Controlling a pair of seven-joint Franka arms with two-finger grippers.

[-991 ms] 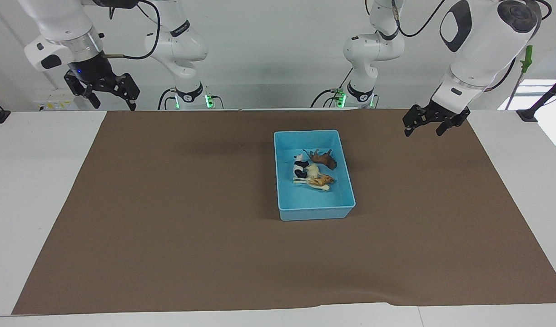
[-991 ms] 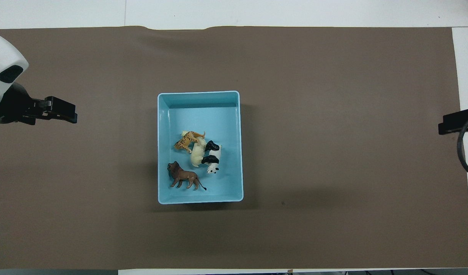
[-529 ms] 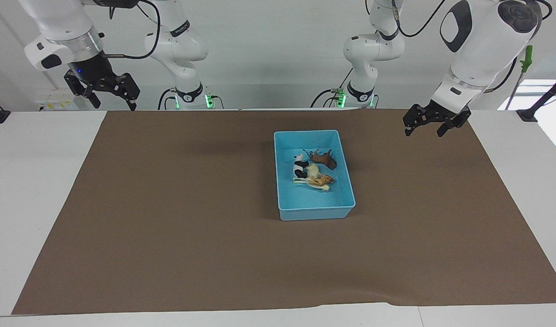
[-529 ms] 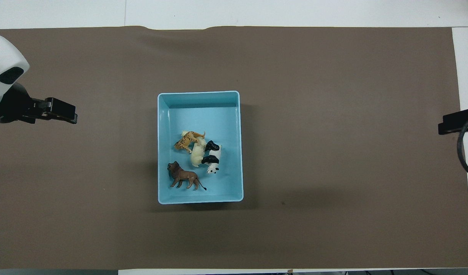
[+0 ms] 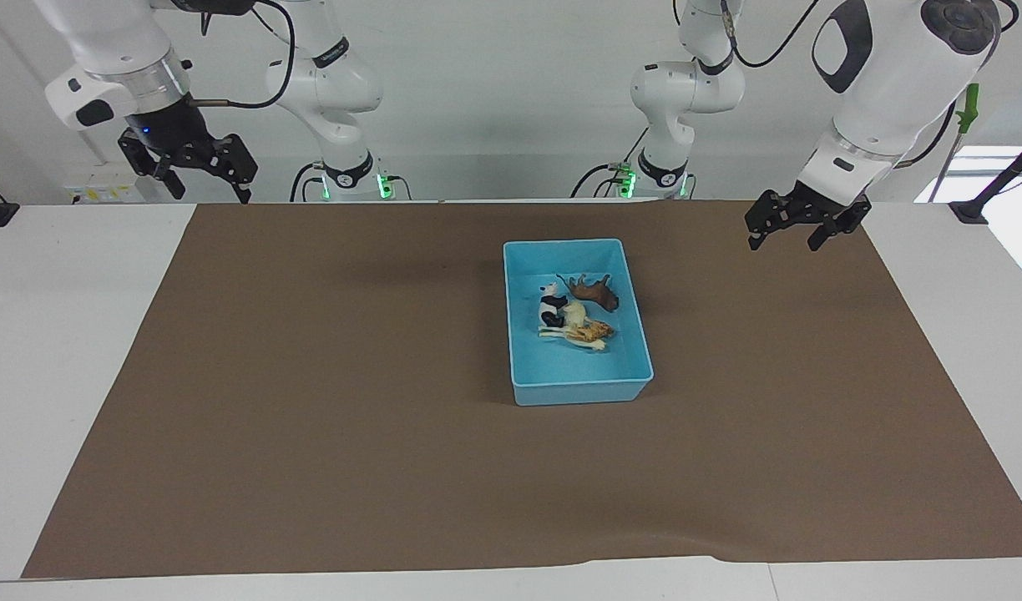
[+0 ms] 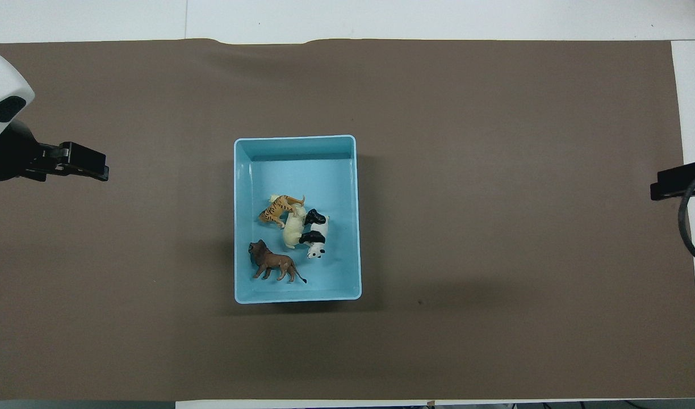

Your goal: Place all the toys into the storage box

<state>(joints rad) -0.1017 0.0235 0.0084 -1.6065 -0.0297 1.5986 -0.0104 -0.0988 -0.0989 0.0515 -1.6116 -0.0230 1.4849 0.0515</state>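
The light blue storage box [image 5: 579, 391] stands on the mat and also shows in the overhead view [image 6: 295, 138]. All four toys lie inside it: the orange tiger [image 6: 278, 208], the cream-white horse [image 6: 293, 230], the black-and-white panda [image 6: 315, 234] and the brown lion [image 6: 272, 265]. The tiger, horse and panda touch one another; the lion lies apart, nearer to the robots. My left gripper [image 5: 782, 242] is open and empty, raised over the mat's edge at the left arm's end. My right gripper [image 5: 210, 194] is open and empty, raised at the right arm's end.
A brown mat [image 5: 311, 376] covers most of the white table [image 5: 60, 334]. Nothing else lies on the mat. Both arms' bases stand at the table's robot-side edge.
My left gripper has drifted a little outward toward the left arm's end of the table. The right gripper, the box and the toys have not moved.
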